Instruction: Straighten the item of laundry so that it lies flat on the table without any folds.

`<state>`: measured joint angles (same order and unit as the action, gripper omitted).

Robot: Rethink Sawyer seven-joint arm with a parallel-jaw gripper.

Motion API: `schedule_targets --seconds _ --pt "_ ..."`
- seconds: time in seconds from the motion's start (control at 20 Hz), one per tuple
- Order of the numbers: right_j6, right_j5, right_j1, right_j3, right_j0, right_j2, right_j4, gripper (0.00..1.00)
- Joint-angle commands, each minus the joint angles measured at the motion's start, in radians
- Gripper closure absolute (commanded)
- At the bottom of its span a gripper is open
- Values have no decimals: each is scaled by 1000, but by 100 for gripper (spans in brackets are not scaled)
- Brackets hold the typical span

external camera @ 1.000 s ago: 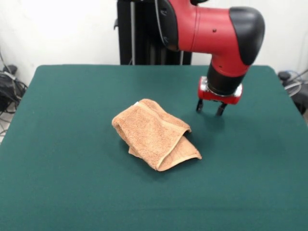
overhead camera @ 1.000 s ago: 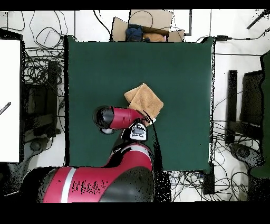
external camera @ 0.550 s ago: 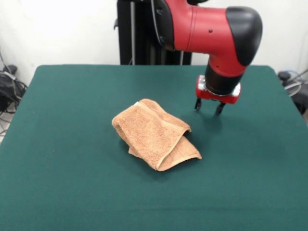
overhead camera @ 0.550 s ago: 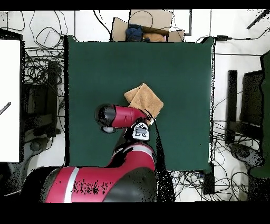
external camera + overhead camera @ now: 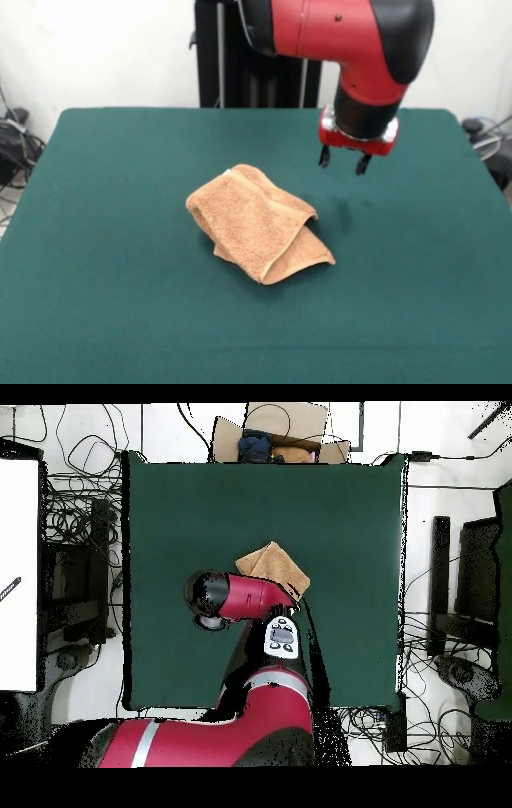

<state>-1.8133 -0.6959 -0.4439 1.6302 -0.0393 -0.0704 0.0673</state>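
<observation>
The item of laundry [image 5: 256,222] is a peach-orange terry towel, folded over on itself in a thick bundle near the middle of the dark green table [image 5: 112,240]. One folded corner pokes out at its lower right. My gripper [image 5: 342,162] hangs open and empty above the table, to the right of the towel and behind it, touching nothing. In the overhead view the red arm covers the lower edge of the towel [image 5: 272,563] and hides the gripper; the table [image 5: 345,514] spreads wide around the towel.
A cardboard box [image 5: 280,432] with cloth items sits past the table's top edge in the overhead view. Cables lie on the floor around the table. A white panel [image 5: 18,574] stands at the left, dark equipment [image 5: 478,584] at the right.
My gripper has risen away from the tabletop and drifted slightly left in the front view, still open. The towel has not moved.
</observation>
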Motion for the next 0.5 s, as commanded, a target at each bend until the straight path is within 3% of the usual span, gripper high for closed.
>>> schedule_targets --seconds 0.05,0.25,0.5 --pt "-152 -103 -65 -35 -16 37 44 0" --pt "-144 -9 -68 -30 -6 28 10 0" --pt "-197 145 -108 14 66 -41 -48 0"
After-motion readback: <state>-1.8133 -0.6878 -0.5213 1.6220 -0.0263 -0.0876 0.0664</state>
